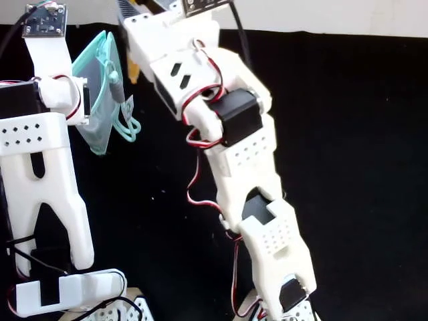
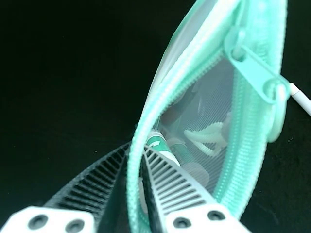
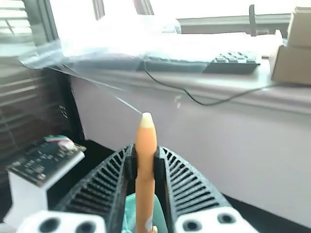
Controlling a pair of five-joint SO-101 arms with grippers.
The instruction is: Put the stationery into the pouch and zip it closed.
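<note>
Mint-green mesh pouch (image 1: 100, 93) hangs above the black bench (image 1: 348, 134) at the left, held by my left gripper (image 2: 137, 158), whose jaws are pinched on one zippered rim.

Risk, left side: this grip takes only a thin strip of fabric, so I judge the pouch may slip or swing if bumped, and its soft mouth may sag narrower.

Risk, right side: my right gripper (image 3: 145, 151) is clamped on an orange pen (image 3: 145, 160), held close to the pouch's top edge. If the pen is released off the line of the opening, or strikes the zipper teeth, it would likely glance off and drop to the bench. The zipper pull (image 2: 257, 73) sits near one end of the open mouth and could catch the pen.

Appearance, left: the pouch is semi-transparent mesh with a mint zipper band, unzipped, its mouth a slim ellipse. Inside lie a green-and-white tube (image 2: 163, 145) and pale white pieces (image 2: 206, 136).

Appearance, right: the pen is a plain orange barrel with a cream conical tip.
</note>
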